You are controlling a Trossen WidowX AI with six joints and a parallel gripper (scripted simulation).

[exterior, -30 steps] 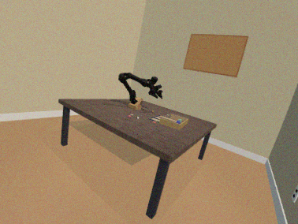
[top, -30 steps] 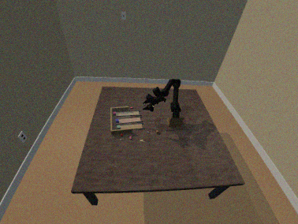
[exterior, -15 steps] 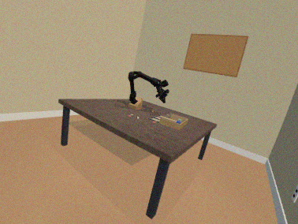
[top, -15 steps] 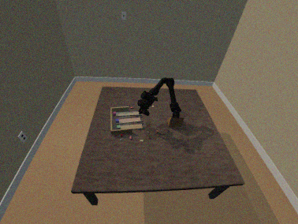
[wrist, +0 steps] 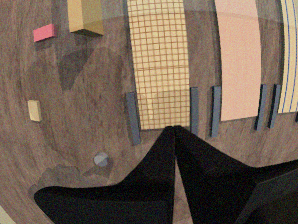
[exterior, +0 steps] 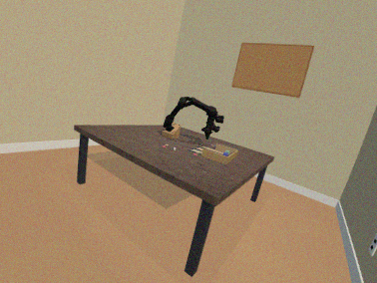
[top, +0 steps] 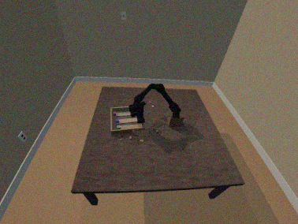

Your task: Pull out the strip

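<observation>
A shallow wooden tray (top: 111, 119) (exterior: 217, 154) on the table holds three strips side by side. In the wrist view these are a yellow gridded strip (wrist: 156, 43), a plain salmon strip (wrist: 233, 43) and a striped strip (wrist: 290, 36) at the right edge. Small cubes sit at the tray's far end: magenta (top: 115, 113), blue (top: 117, 119) and green (top: 118, 127). I cannot tell which one is labelled. My gripper (wrist: 172, 132) (top: 140, 120) (exterior: 206, 136) is shut, its tips together at the near end of the yellow gridded strip. Nothing shows between the fingers.
Blue-grey guide rails (wrist: 133, 119) flank the strip ends. Loose bits lie on the table: a pink piece (wrist: 44, 32), a cream piece (wrist: 33, 110) and a grey piece (wrist: 101, 159). The arm's base block (top: 176, 121) stands right of the tray.
</observation>
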